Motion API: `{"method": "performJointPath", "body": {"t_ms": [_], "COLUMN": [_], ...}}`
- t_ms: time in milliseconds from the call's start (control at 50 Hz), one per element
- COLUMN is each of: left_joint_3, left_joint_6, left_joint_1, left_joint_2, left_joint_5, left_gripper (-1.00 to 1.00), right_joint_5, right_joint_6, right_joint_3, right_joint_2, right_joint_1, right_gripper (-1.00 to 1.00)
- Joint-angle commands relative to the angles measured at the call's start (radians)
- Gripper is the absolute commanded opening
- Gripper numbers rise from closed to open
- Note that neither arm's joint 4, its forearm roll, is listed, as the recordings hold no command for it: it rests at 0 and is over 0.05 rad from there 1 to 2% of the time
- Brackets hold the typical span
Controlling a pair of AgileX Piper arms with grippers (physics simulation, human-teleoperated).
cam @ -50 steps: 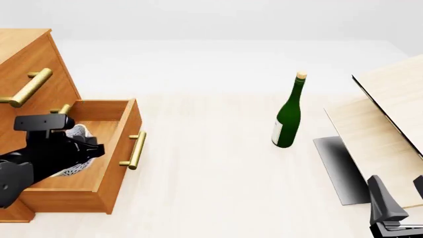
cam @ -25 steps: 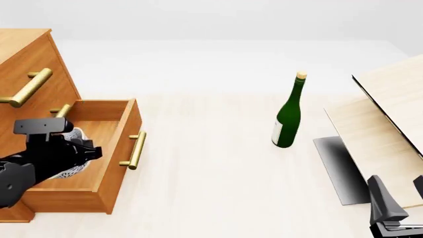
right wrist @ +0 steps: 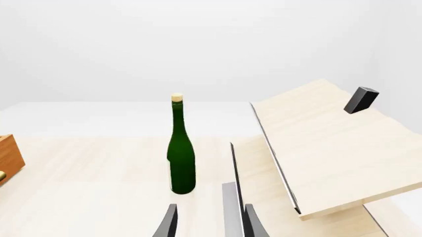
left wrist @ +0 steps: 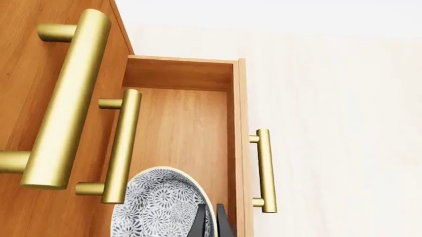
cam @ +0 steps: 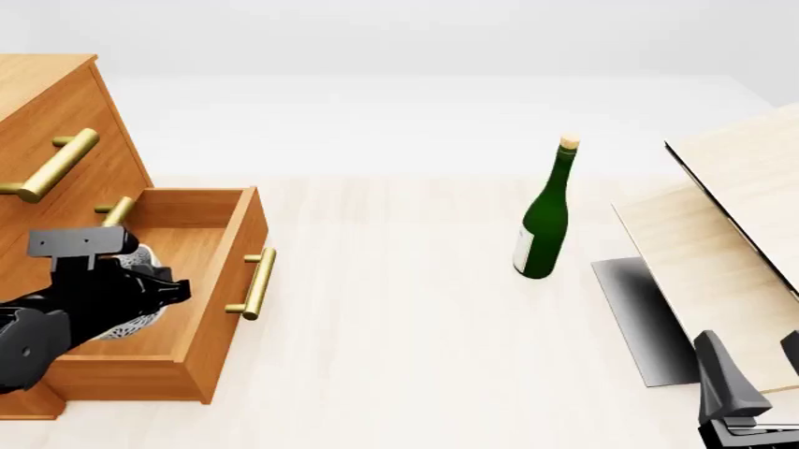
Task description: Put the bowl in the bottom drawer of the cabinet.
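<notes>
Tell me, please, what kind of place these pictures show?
Probably a simulated tabletop test scene, not a real room: a blank white backdrop, a wooden cabinet with brass handles, a green wine bottle, and a pale board.

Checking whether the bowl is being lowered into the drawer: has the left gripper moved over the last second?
Yes. In the front view the left gripper has slid left and slightly down against the bottom drawer, carrying the bowl further into it.

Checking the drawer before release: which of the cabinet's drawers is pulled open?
The bottom drawer, the lowest one: its box juts out from the cabinet, with the bowl inside. The drawers above sit flush.
</notes>
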Motion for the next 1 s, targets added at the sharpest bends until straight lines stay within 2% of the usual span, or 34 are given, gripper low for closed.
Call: {"method": "performJointPath", "body": {"t_ms": [20, 600, 1000], "left_joint_3": [0.003, 0.008, 0.002], "left_joint_6": [0.008, 0.035, 0.018], "left_joint_1": [0.004, 0.026, 0.025], "left_joint_2": [0.025, 0.076, 0.089], "left_joint_5": [-0.028, -0.077, -0.099], "left_gripper": [-1.00, -1.00, -1.00], "right_joint_5": [0.000, 0.000, 0.000], "right_joint_6": [0.000, 0.000, 0.000], "right_joint_3": [0.000, 0.000, 0.000], "right_joint_2": [0.000, 0.000, 0.000], "right_joint_1": [0.000, 0.000, 0.000], "right_gripper": [1.00, 1.00, 1.00]}}
